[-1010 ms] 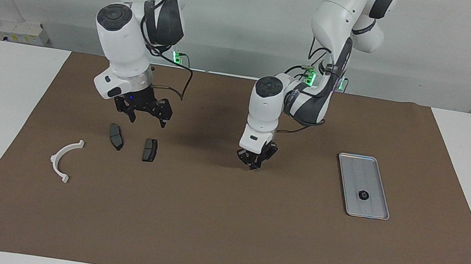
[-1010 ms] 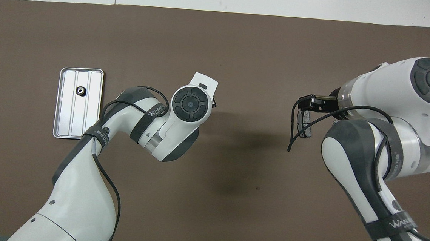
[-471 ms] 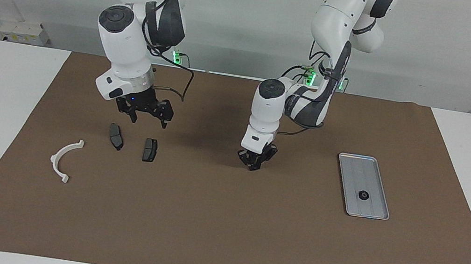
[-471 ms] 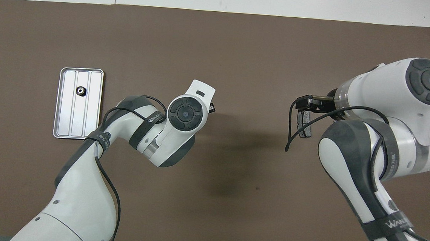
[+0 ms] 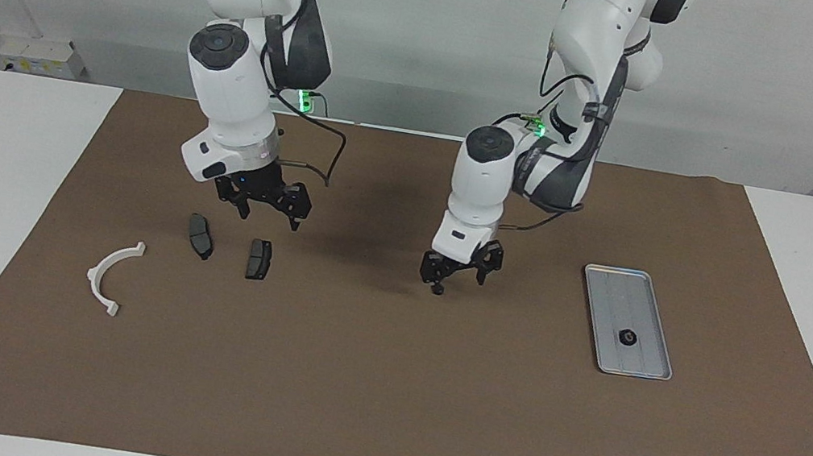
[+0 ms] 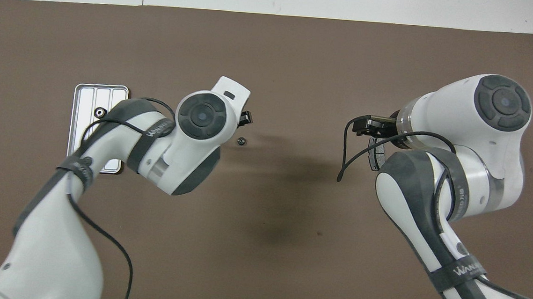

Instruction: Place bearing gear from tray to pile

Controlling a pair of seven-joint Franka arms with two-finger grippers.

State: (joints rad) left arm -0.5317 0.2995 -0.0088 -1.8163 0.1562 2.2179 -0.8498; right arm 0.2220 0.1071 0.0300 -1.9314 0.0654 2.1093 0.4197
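Note:
The silver tray [image 5: 620,294] lies toward the left arm's end of the table, with one small dark bearing gear [image 5: 627,337] in it. In the overhead view the left arm partly covers the tray [image 6: 93,96] and that gear [image 6: 100,111]. My left gripper [image 5: 459,269] is open just above the mat at mid-table. A second small dark gear [image 5: 436,288] lies on the mat under it and also shows in the overhead view [image 6: 241,141]. The pile is two dark pads [image 5: 200,236] [image 5: 260,259] and a white bracket [image 5: 113,276]. My right gripper [image 5: 268,218] is open and empty over the pads.
A brown mat [image 5: 379,403] covers most of the white table. In the overhead view the right arm hides the pile except part of one pad [image 6: 377,155].
My left gripper opened, lifted a little and shifted toward the tray, leaving a small gear on the mat. My right gripper moved slightly toward mid-table, still open.

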